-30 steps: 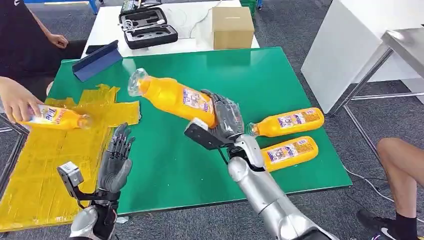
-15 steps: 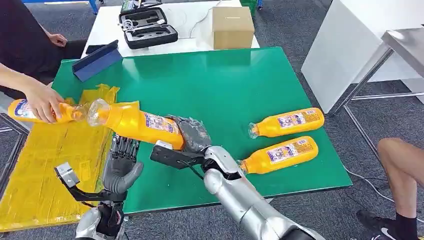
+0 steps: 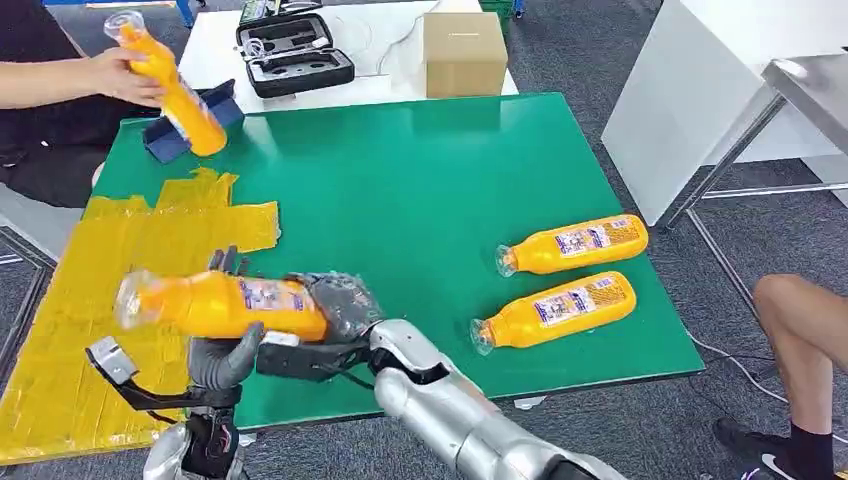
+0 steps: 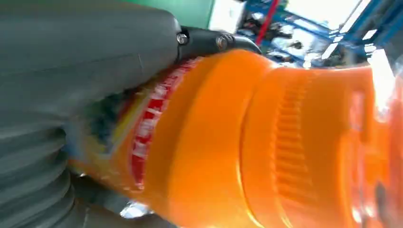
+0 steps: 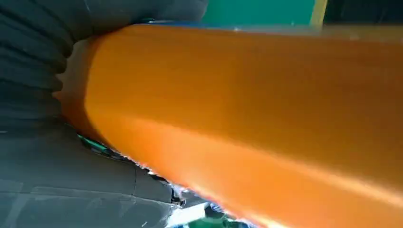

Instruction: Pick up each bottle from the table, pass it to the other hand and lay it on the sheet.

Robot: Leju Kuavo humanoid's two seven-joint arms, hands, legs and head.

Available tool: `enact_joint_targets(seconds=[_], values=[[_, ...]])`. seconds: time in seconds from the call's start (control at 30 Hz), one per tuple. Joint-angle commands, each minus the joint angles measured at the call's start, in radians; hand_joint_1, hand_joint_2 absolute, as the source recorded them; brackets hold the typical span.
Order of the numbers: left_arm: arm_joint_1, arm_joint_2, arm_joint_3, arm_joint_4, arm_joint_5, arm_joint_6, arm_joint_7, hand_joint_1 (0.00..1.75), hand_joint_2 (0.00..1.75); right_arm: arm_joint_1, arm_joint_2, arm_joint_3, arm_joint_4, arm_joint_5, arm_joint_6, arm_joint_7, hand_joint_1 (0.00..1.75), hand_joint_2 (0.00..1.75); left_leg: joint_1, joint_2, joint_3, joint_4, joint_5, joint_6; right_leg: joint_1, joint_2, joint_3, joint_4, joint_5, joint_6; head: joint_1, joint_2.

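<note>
A lab: grey carpet [image 3: 600,80], open equipment case [image 3: 295,55] on white table [image 3: 215,50].

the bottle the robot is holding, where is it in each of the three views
Head view: the held bottle lies level at lower left, over the yellow sheet's edge, right hand at its base, left hand under it.
Left wrist view: bottle across the centre and right.
Right wrist view: bottle runs across the picture.
Shared landmark: green table.
</note>
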Motion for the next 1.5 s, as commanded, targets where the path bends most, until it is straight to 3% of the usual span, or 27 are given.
enact_joint_targets(seconds=[0.03,0.33,0.37,0.4,0.53,0.8,1.0,1.03,1.07,1.1,1.17,1.23,1.3,1.4,1.5], values=[[-0.043,-0.011,0.013,0.039,-0.015,0.005,-0.002,0.00,1.75,0.030,-0.010,0.309,0.040,0.007,0.031,0.012,1.59,1.75,0.001,-0.004,0.006,0.000,-0.003,-0.001,0.002,-0.004,0.007,-0.001,-0.004,-0.002,0.001,0.000],[-0.043,-0.015,0.028,0.047,-0.014,0.000,-0.015,0.00,1.75,0.028,-0.010,0.310,0.048,0.008,0.028,0.001,1.57,1.75,0.002,-0.004,0.005,0.000,-0.003,-0.001,0.002,-0.004,0.006,-0.001,-0.004,-0.002,0.000,0.000],[-0.042,-0.019,0.031,0.044,-0.012,-0.007,-0.021,0.68,1.75,0.029,-0.010,0.309,0.049,0.008,0.027,0.002,1.54,1.75,0.001,-0.003,0.003,-0.001,-0.002,-0.001,0.001,-0.003,0.003,-0.001,-0.003,-0.002,0.001,0.000],[-0.040,-0.020,0.032,0.041,-0.011,-0.017,-0.028,1.75,1.75,0.028,-0.010,0.308,0.049,0.008,0.027,0.003,1.54,1.75,0.001,-0.004,0.005,0.000,-0.003,-0.001,0.001,-0.004,0.006,-0.001,-0.004,-0.002,0.001,0.000],[-0.031,-0.034,0.039,0.018,-0.020,-0.013,-0.034,1.75,1.75,0.027,-0.010,0.295,0.063,0.010,0.019,0.005,1.47,1.75,0.001,-0.003,0.004,0.000,-0.002,-0.001,0.001,-0.004,0.005,-0.001,-0.004,-0.002,0.001,0.000],[-0.024,-0.042,0.043,0.003,-0.019,-0.015,-0.035,1.75,1.75,0.025,-0.010,0.270,0.080,0.013,0.012,0.011,1.54,1.75,0.001,-0.002,0.005,0.000,-0.003,-0.001,0.001,-0.004,0.005,-0.001,-0.004,-0.002,0.001,0.000],[-0.026,-0.045,0.046,-0.013,-0.052,0.007,-0.053,1.75,1.75,0.019,-0.010,0.228,0.107,0.029,-0.013,0.021,1.41,1.75,0.001,-0.002,0.005,0.000,-0.003,-0.001,0.001,-0.004,0.005,-0.001,-0.004,-0.002,0.001,0.000],[-0.027,-0.040,0.045,-0.025,-0.159,0.103,-0.089,1.75,1.75,0.018,-0.011,0.201,0.113,0.045,-0.052,0.041,0.52,1.75,0.001,-0.001,0.002,-0.001,-0.001,-0.001,0.001,-0.003,0.002,-0.001,-0.002,-0.002,0.001,0.000],[-0.039,-0.047,0.040,-0.036,-0.259,0.201,-0.115,1.75,1.75,0.018,-0.018,0.165,0.115,0.057,-0.069,0.054,0.00,1.75,0.001,-0.002,0.004,0.000,-0.002,-0.001,0.001,-0.004,0.004,0.000,-0.003,-0.002,0.001,0.000],[-0.052,-0.043,0.031,-0.046,-0.405,0.337,-0.141,1.75,1.75,0.018,-0.028,0.120,0.106,0.053,-0.087,0.076,0.00,0.00,0.001,-0.001,0.001,0.000,-0.001,-0.001,0.001,-0.003,0.001,-0.001,-0.002,-0.002,0.001,0.000],[-0.079,-0.035,0.029,-0.053,-0.579,0.505,-0.149,1.75,1.75,0.020,-0.066,0.028,0.057,0.029,-0.110,0.058,0.00,0.00,0.002,-0.006,0.005,0.001,-0.003,-0.001,0.002,-0.008,0.006,0.000,-0.005,-0.003,0.000,0.000],[-0.104,-0.019,0.045,-0.040,-0.658,0.578,-0.141,1.75,1.75,0.034,-0.104,-0.043,-0.025,0.036,-0.095,0.030,0.00,0.00,0.002,-0.006,0.002,0.001,-0.001,0.000,0.002,-0.008,0.004,0.000,-0.004,-0.002,0.001,0.000],[-0.142,0.012,0.089,0.008,-0.918,0.788,-0.115,1.75,1.75,0.058,-0.155,-0.104,-0.173,0.052,-0.104,-0.013,0.00,0.00,0.001,-0.003,0.000,0.000,0.000,0.000,0.001,-0.004,0.002,0.000,-0.001,-0.002,0.001,0.000],[-0.189,0.048,0.145,0.084,-1.192,0.930,-0.058,1.75,1.75,0.087,-0.222,-0.149,-0.383,0.108,-0.063,-0.029,0.00,0.00,0.001,-0.002,0.001,0.000,0.000,-0.001,0.001,-0.003,0.002,0.000,0.001,-0.004,0.001,0.000],[-0.207,0.065,0.168,0.123,-1.281,0.965,-0.046,1.75,1.75,0.100,-0.251,-0.168,-0.476,0.124,-0.022,-0.015,0.00,0.00,0.000,-0.002,-0.001,-0.001,0.002,-0.001,0.000,-0.002,-0.001,0.000,0.002,-0.003,0.001,0.000]])
